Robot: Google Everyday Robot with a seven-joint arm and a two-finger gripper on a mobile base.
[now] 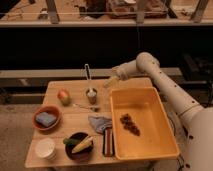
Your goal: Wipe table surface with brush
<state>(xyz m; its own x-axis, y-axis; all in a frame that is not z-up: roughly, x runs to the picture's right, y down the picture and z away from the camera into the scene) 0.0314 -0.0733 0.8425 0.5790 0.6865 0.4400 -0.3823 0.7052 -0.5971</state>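
The brush (88, 76) is slim and pale. It lies near the far edge of the light-wood table surface (75, 127), and its whitish head (91, 92) rests at or in a small grey cup (92, 95). My gripper (111, 82) hangs on the white arm (150, 67) over the table's far edge. It is to the right of the brush, clear of it, and just beyond the far left corner of the yellow tub (150, 145). I see nothing held in it.
A big yellow tub with dark grapes (130, 124) fills the table's right half. On the left are an apple (63, 96), a thin metal utensil (86, 106), a red bowl with a blue sponge (46, 119), a grey cloth (99, 122), a white cup (45, 148), a dark bowl of food (80, 144) and a dark red bar (108, 142).
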